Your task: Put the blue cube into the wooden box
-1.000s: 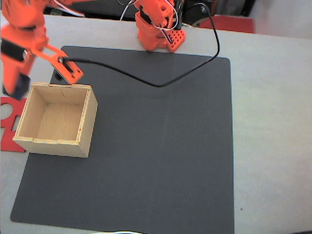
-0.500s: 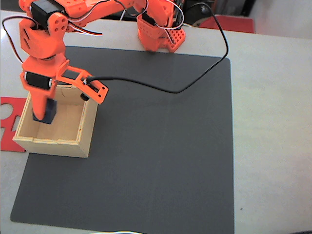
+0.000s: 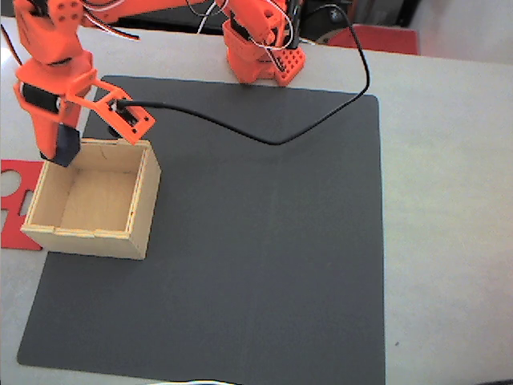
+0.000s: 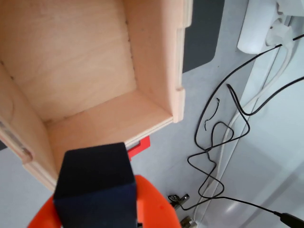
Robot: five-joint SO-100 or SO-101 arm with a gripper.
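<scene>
The wooden box (image 3: 143, 210) of light plywood stands open-topped on the left of the black mat (image 3: 264, 257) in the fixed view. My orange gripper (image 3: 62, 151) hangs over the box's back left corner, shut on the blue cube (image 3: 67, 149), which looks almost black. In the wrist view the dark blue cube (image 4: 95, 183) sits at the bottom against an orange finger (image 4: 154, 204), just above the near wall of the wooden box (image 4: 152, 57). The box's floor is bare where it shows.
A flat red plate (image 3: 11, 189) lies left of the box, partly under it. The arm's base (image 3: 260, 48) stands at the mat's far edge, and a black cable (image 3: 264, 138) arcs over the mat. Loose cables (image 4: 223, 137) and a white power strip (image 4: 259, 26) lie beyond the box.
One second ago the gripper held the cube left of the box. Half a second ago it was down inside the box. Now it is raised over the back left corner, still holding the cube.
</scene>
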